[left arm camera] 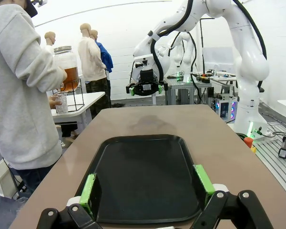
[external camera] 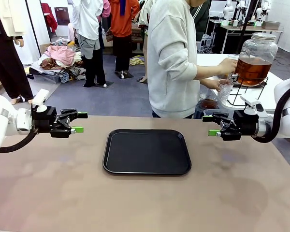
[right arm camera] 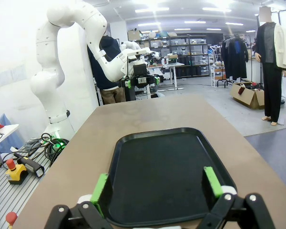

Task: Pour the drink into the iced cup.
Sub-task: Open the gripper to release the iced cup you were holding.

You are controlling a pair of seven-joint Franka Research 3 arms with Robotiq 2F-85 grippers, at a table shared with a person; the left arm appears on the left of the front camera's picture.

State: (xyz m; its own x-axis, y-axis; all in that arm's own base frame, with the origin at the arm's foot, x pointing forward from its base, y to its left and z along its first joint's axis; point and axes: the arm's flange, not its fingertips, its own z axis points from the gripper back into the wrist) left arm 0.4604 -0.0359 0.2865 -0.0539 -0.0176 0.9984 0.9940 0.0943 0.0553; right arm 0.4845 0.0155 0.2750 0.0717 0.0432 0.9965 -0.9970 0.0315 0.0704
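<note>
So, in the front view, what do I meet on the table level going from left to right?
Left hand → black tray → right hand. Behind the table, farther right: clear cup held by the person, then the drink jar.

Bright, even indoor light is seen across all three views. Ceiling strip lights (right arm camera: 195,22) are glimpsed in the right wrist view, blown out to white. Soft, faint shadows are cast on the table (external camera: 48,193) beneath both arms, with no hard edges. A dull sheen is picked up along the rim of the black tray (external camera: 147,151), and pale reflections are spread over it in the wrist views. Wide-angle bending is noticed at the edges of both wrist views, where walls and table lines are curved. The near fingers (left arm camera: 87,189) are rendered slightly soft. The front view is kept sharp, the background a little grainy.
</note>
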